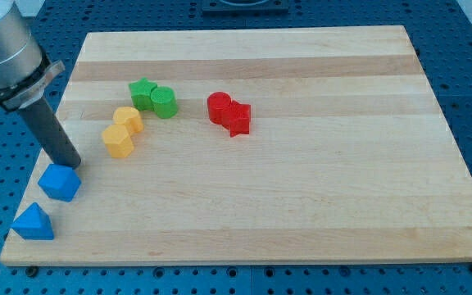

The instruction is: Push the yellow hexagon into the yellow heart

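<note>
The yellow hexagon [118,141] lies on the wooden board at the view's left, touching the yellow heart [128,120] just above and to its right. My tip [71,163] is at the board's left side, left and a little below the yellow hexagon, apart from it. The tip stands right above the blue block [60,182], at or very near its top edge.
A blue triangle [34,223] lies near the board's bottom left corner. A green star [142,93] and green cylinder [164,102] touch at upper middle-left. A red cylinder [219,107] and red star [238,119] touch near the middle. The board's left edge [35,180] is close.
</note>
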Robot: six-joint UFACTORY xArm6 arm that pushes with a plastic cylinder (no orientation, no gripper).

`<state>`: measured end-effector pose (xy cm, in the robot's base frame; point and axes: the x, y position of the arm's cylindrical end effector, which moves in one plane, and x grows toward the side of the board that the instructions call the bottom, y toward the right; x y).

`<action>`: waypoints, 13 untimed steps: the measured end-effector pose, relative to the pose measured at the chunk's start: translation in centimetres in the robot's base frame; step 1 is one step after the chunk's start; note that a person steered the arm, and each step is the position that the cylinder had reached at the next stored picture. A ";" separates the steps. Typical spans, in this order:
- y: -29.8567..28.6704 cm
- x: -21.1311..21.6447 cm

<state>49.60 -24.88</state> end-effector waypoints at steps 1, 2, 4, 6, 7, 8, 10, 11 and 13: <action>0.0 1.9; -0.1 3.1; -0.2 3.8; -0.2 -0.6; 1.3 -0.8; 2.0 -0.8; 5.0 -0.7; 5.1 -0.7; 5.1 -1.5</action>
